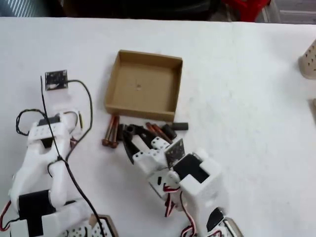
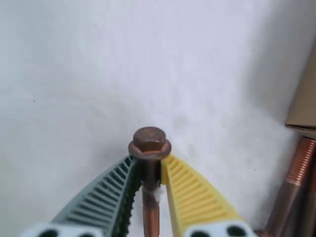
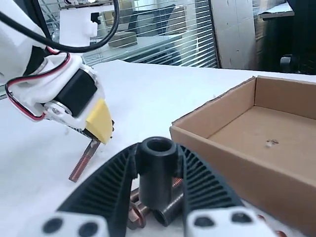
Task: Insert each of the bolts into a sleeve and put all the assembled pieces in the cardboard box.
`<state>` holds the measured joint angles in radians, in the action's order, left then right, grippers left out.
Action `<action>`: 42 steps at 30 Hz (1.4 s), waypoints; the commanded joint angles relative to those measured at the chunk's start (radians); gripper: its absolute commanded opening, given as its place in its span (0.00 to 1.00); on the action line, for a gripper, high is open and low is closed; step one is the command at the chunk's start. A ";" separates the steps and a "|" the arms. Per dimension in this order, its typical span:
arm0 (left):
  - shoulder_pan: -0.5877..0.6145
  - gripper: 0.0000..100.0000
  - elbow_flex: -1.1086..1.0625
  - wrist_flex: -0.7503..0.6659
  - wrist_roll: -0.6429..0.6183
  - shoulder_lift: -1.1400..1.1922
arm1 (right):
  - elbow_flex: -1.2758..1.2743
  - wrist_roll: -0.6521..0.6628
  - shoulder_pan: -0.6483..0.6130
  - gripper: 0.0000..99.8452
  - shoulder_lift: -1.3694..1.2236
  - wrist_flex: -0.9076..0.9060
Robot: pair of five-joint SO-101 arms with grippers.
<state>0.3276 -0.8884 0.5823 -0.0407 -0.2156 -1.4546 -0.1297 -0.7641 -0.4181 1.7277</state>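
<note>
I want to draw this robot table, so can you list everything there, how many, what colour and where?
cardboard box: one, brown, middle of the table.
table: one, white, under everything.
loose bolts: at least four, copper, lying by the box's near wall.
held bolt: one, copper, between the left arm's fingers.
loose sleeves: at least two, black, lying among the bolts.
held sleeve: one, black, between the right arm's fingers.
holed block: one, beige, at the table's edge, apart from the rest.
left arm's fingers: two, grey and yellow, shut on the held bolt.
right arm's fingers: two, black, shut on the held sleeve.
</note>
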 commanded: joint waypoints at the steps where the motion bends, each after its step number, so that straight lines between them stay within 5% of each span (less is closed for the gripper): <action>1: -0.007 0.02 0.011 -0.023 0.008 -0.042 | 0.041 0.014 -0.004 0.02 0.048 0.030; 18: -0.004 0.02 0.026 -0.020 0.008 -0.053 | 0.040 0.091 -0.108 0.02 -0.047 0.030; 26: -0.008 0.02 0.015 0.002 0.006 -0.245 | 0.040 0.089 -0.108 0.02 -0.048 0.025; 42: -0.285 0.02 -0.207 -0.002 0.000 -0.719 | 0.000 0.091 -0.067 0.02 -0.042 0.027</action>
<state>0.1389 -1.0740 0.5838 -0.0437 -0.8048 -1.4530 -0.0529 -0.8654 -0.4718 1.7277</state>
